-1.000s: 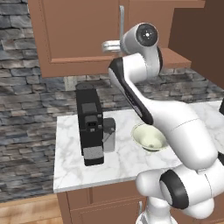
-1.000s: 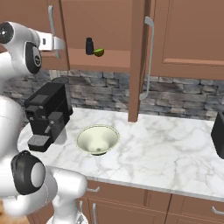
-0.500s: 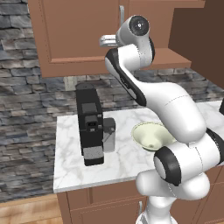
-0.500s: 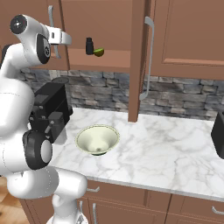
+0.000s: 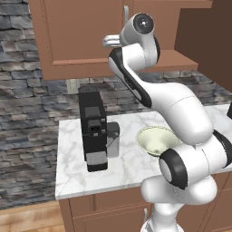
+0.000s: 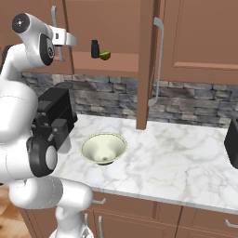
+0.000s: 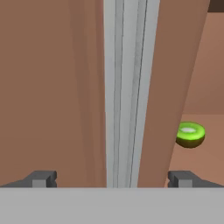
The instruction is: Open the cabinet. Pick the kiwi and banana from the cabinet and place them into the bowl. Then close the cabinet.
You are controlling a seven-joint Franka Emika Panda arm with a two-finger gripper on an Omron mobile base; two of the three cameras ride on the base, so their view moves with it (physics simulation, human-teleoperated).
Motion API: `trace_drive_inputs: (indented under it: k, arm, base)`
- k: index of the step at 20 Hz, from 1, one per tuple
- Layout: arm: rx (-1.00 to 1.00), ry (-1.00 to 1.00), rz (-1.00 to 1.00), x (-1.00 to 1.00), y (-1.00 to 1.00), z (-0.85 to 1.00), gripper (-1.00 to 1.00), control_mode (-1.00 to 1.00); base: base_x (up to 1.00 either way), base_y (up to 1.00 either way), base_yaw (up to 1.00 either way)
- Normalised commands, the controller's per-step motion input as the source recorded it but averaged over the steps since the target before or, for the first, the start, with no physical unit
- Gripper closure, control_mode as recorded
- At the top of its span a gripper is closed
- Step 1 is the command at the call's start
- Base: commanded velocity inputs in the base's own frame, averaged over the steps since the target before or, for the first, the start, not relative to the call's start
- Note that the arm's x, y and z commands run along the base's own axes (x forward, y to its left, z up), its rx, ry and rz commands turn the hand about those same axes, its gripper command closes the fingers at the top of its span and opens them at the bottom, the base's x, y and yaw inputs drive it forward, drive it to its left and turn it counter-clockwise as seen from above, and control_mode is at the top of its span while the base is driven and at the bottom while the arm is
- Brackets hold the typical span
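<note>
Cabinet (image 7: 65, 87) handle (image 7: 124, 87) between open hand's (image 7: 111, 178) fingertips (image 7: 41, 178).

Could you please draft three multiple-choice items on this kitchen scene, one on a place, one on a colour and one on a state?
1. Where does the bowl stand?
A. on the marble counter, right of the black coffee machine
B. on the cabinet shelf
C. on the floor

2. What colour is the cut face of the kiwi?
A. red
B. bright green with a pale centre
C. blue

3. How does the claw stand?
A. shut on the kiwi
B. shut on the bowl
C. open, its tips on either side of the silver bar handle

Answers:
1 A: the right base view shows it on the counter beside the coffee machine.
2 B: the hand view shows green flesh with a whitish middle.
3 C: in the hand view the handle runs up between the two spread tips.
</note>
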Motion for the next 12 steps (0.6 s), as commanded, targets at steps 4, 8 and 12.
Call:
trace_drive_inputs:
  k: [4,8,12]
  arm:
    - [0.00,0.00,0.00,0.37,0.02,-0.14,1.00,-1.00]
    - [0.00,0.00,0.00,0.39,0.01,-0.15,1.00,-1.00]
    - [0.00,0.00,0.00,0.39,0.00,-0.11,1.00,-1.00]
  base:
    - [0.00,0.00,0.00]
    - [0.00,0.00,0.00]
    - [0.00,0.00,0.00]
